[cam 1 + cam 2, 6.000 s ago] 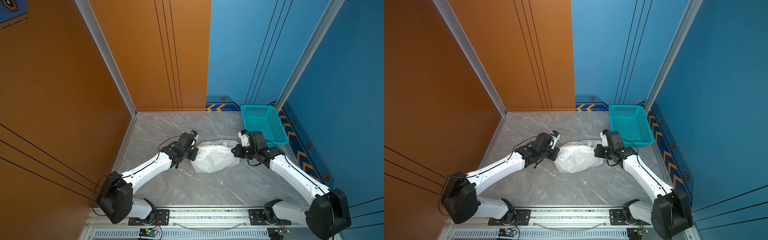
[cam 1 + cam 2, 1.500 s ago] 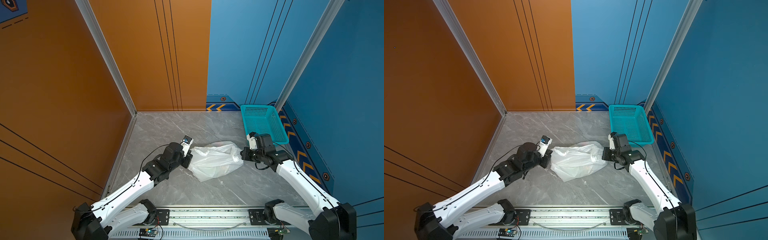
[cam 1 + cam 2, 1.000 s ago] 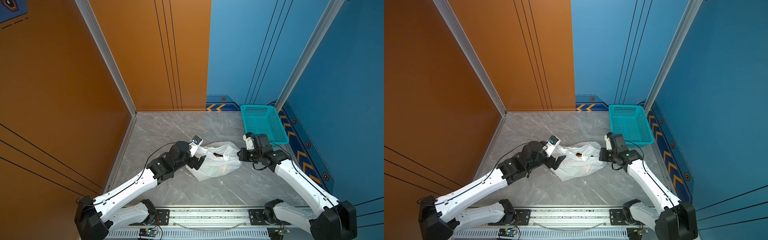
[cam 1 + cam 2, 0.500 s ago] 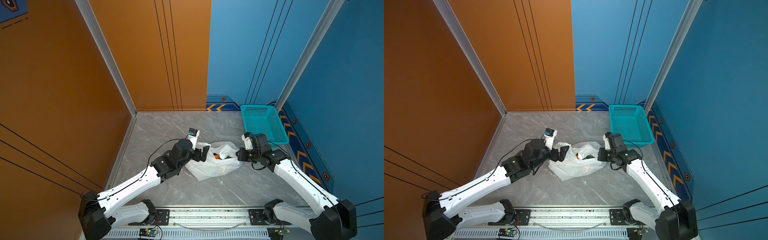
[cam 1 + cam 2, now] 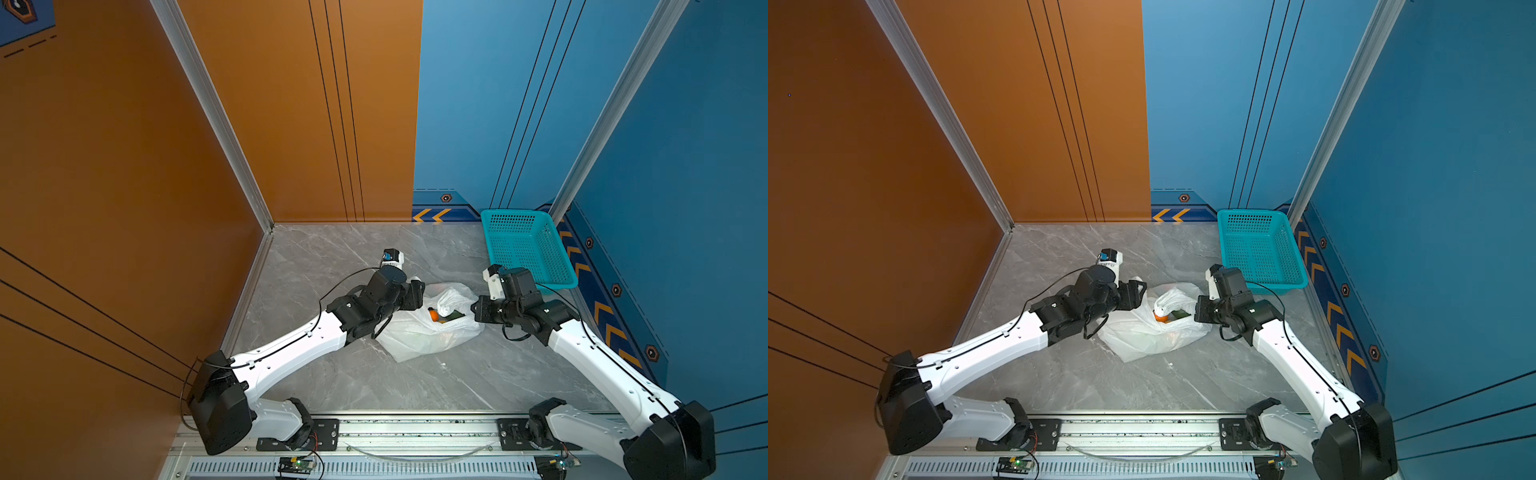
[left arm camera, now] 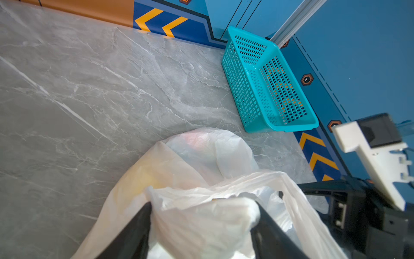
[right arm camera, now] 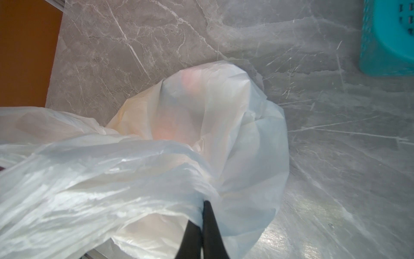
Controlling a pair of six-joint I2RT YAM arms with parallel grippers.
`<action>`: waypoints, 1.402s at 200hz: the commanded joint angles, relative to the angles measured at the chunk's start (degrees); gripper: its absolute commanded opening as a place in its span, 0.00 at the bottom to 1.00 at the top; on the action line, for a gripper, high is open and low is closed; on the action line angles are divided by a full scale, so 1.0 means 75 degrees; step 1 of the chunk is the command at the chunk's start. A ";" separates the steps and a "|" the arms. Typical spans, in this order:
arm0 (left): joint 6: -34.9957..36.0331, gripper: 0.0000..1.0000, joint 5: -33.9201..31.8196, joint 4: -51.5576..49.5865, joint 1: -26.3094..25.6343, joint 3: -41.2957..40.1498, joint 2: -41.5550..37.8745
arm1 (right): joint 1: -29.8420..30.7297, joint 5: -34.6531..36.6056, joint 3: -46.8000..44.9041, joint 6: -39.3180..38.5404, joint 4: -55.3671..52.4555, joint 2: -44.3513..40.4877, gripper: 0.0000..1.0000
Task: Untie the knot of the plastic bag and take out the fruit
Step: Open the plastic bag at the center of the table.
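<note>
The white plastic bag [image 5: 419, 338] [image 5: 1142, 336] lies on the marble floor between my two arms, its mouth gaping. In the mouth show an orange fruit [image 5: 433, 316] [image 5: 1159, 317] and something dark green [image 5: 455, 316]. A pinkish fruit glows through the film [image 7: 170, 132]. The knot is out of view. My left gripper [image 5: 420, 291] [image 6: 203, 208] is at the bag's left rim, jaws half closed on a bunch of film that touches both fingers [image 6: 143, 226]. The right gripper [image 5: 474, 309] [image 7: 202, 207] is shut on the right rim.
A teal perforated basket [image 5: 528, 249] [image 6: 268, 85] stands against the blue wall at the back right, just behind my right wrist. Orange wall on the left, blue walls behind and right. The arms' base rail [image 5: 415, 428] runs along the front edge.
The left gripper has swung in to the bag's left rim and its jaws have opened around the film. The bag's mouth has opened, showing fruit. The right gripper has kept its hold.
</note>
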 commanded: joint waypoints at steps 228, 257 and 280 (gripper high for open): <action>0.1475 0.00 0.0869 0.0452 -0.0762 -0.2719 -0.2976 | 0.1193 -0.0271 0.4665 -0.3541 -0.2988 0.2548 0.93; 0.1453 0.00 0.0817 0.0535 -0.0768 -0.2842 -0.3141 | 0.2113 0.0163 0.5273 -0.4360 -0.3530 0.3522 0.97; 0.1416 0.00 0.0750 0.0524 -0.0792 -0.2970 -0.3317 | 0.2662 0.0865 0.5258 -0.4624 -0.3602 0.3868 0.98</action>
